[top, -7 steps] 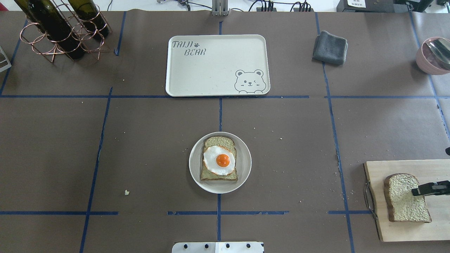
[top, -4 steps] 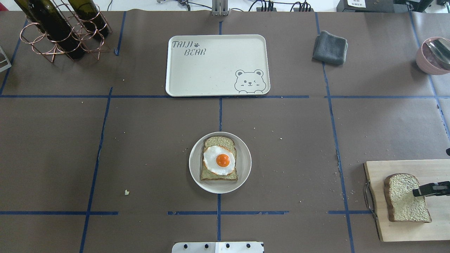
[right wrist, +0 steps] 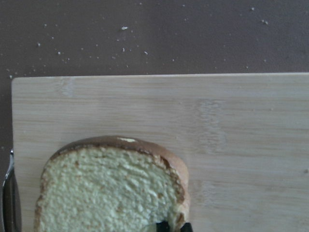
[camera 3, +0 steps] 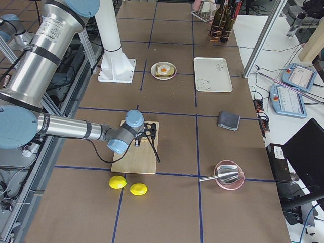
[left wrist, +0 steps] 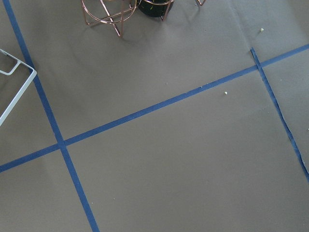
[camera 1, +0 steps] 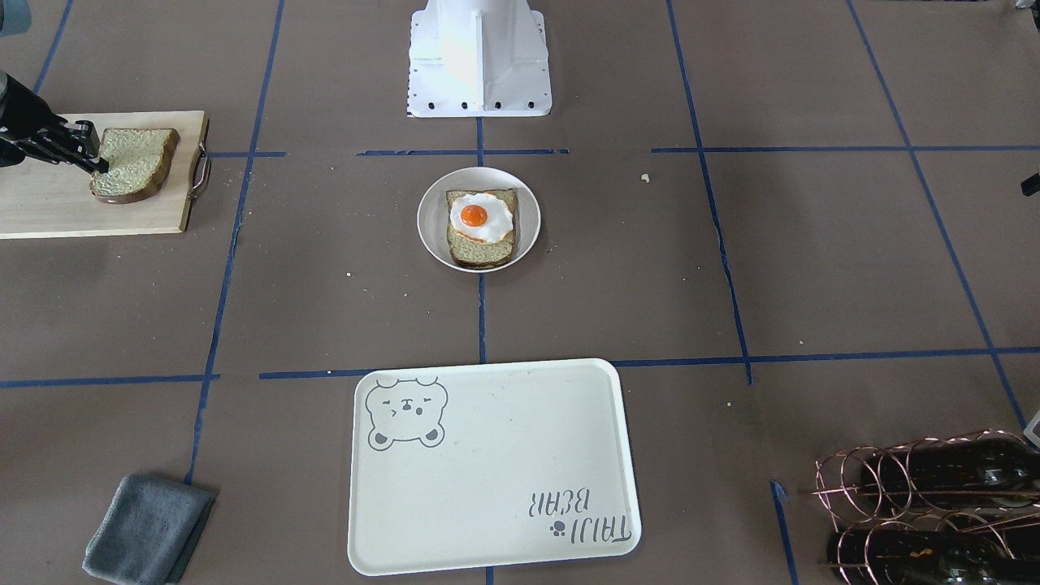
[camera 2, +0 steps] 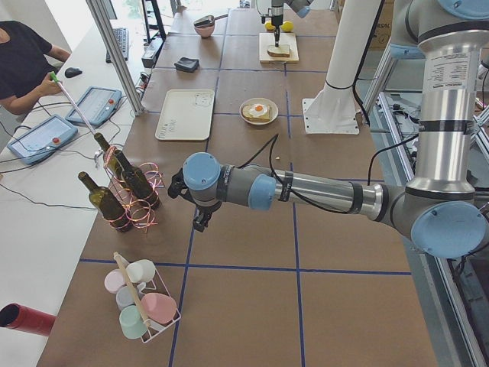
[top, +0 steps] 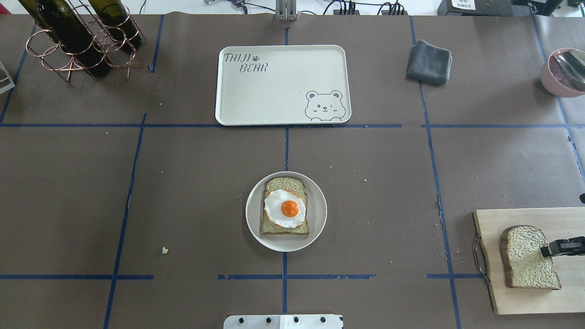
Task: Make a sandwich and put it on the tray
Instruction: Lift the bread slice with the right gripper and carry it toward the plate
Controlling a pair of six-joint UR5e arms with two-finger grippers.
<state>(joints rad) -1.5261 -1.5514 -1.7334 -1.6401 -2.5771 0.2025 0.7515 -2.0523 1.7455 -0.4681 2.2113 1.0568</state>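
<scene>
My right gripper (top: 545,251) is pinched on the crust edge of the loose bread slice (top: 525,256) on the cutting board (top: 516,297), ready to carry it onto the egg (top: 285,209) on the plate (top: 256,228), with the tray (top: 274,91) waiting beyond.

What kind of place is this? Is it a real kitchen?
Probably a robot lab, not a kitchen: the table is marked with a grid of blue tape, a large robot arm reaches over it, and an operator is at control panels.

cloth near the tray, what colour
The cloth is dark grey, clearest in the overhead exterior view.
</scene>
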